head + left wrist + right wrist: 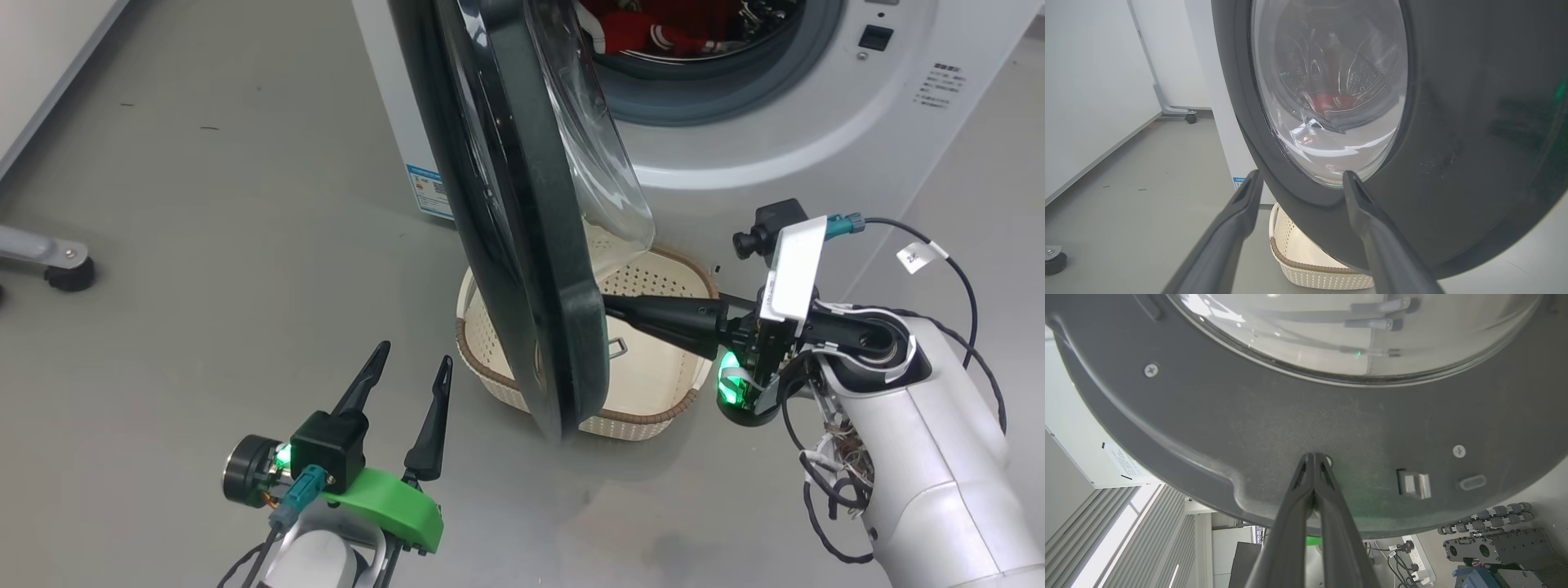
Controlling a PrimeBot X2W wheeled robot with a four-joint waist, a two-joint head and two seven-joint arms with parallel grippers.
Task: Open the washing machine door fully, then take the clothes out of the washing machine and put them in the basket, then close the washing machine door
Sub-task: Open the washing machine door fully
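The washing machine door (522, 212), black-rimmed with a bulging glass bowl, stands half open, edge-on in the head view. My right gripper (608, 309) is shut with nothing held, its tips pressed against the door's inner face (1331, 428), right gripper (1314, 456). My left gripper (412, 363) hangs open on the door's outer side, a short way from the rim (1474, 122), left gripper (1300, 177). Red clothes (645, 33) lie in the drum of the white washing machine (775, 155). The cream basket (653, 384) sits on the floor under the door, partly hidden by it.
Grey floor spreads to the left. A wheeled stand's foot and caster (69, 273) sit at the far left by a white wall. The basket (1306, 265) lies just below the door rim. Cables trail from my right forearm (922, 457).
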